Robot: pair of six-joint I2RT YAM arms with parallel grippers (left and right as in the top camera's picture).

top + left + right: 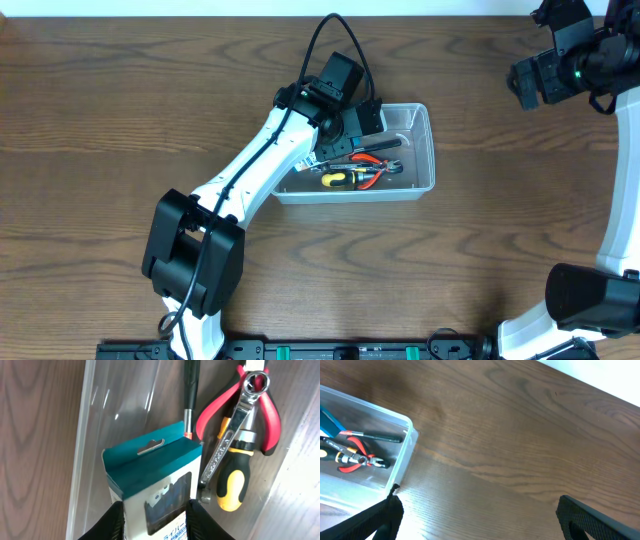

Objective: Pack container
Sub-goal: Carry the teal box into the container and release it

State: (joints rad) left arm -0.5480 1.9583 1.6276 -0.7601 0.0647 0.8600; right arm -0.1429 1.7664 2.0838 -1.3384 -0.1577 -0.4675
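- The left gripper (155, 522) is reaching over the clear, see-through plastic rectangular container (415, 135), which is sitting near the middle of the brown wooden table (120, 100).
- Its two black fingers (107, 525) are standing fairly close together and clasping a teal-and-white cardboard box (150, 475) with a hang tab, one finger against each side.
- The box's long axis is running straight out from the wrist, tab end pointing away.
- In the left wrist view, red-handled pliers (267, 415), a silver ring wrench (235, 425), a yellow-and-black screwdriver (232, 485) and a slim black-handled tool (191, 385) are lying in the container to the right of the box.
- The coming move is likely turning on this: the box is hanging directly above the bare strip of floor between the container's side wall and those tools, so the way in is looking like straight down, keeping clear of the wrench.
- The right gripper (479, 505) is gaping fully wide and carrying nothing, well apart at the table's far right corner, so the left arm is by far the nearer.
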